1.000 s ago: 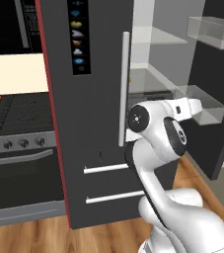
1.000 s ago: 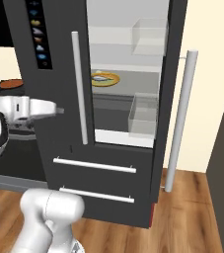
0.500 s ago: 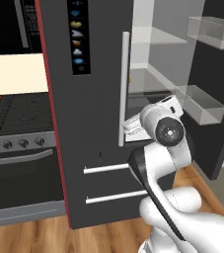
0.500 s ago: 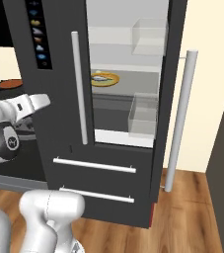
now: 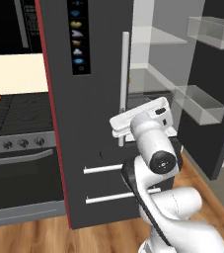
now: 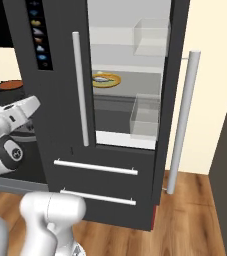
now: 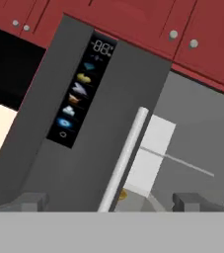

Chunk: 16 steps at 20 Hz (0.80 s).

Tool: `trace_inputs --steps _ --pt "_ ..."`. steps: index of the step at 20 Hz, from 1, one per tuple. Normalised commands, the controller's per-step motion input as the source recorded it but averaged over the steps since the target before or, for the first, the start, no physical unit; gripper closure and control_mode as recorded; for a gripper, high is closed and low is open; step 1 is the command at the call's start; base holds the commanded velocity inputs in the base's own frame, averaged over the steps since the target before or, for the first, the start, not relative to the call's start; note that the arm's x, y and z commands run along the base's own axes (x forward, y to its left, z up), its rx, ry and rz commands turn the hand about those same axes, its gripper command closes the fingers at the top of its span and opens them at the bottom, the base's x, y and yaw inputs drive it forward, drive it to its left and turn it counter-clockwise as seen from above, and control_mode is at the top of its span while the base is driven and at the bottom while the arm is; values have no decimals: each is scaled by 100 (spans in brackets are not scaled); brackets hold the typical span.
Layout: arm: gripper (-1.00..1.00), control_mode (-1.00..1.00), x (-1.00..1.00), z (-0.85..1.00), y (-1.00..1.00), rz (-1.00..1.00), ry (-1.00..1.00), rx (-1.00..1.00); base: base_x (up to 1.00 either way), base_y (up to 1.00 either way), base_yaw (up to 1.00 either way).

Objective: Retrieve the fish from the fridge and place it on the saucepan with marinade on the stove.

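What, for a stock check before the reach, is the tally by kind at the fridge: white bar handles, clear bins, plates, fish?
White bar handles: 4
Clear bins: 2
Plates: 1
Fish: 1
Total: 8

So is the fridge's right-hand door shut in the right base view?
No, the fridge stands with its right-hand door swung open, baring the white shelves and the yellow-rimmed plate on one of them.

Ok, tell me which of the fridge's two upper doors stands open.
The right-hand door, swung wide with its long white bar handle toward the wall. The left door, bearing the icon panel, is shut.
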Motion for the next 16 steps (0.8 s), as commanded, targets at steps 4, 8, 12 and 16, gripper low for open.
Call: trace_inputs --steps 4,8,12,16 --pt "-100 -100 -1 14 2 -29 -29 18 0 0 0" --pt "-100 -100 -1 38 -30 -8 9 22 0 0 0" --pt "-100 -100 2 15 -38 0 18 13 0 0 0" --pt "-100 -100 12 0 -6 1 7 1 0 0 0"
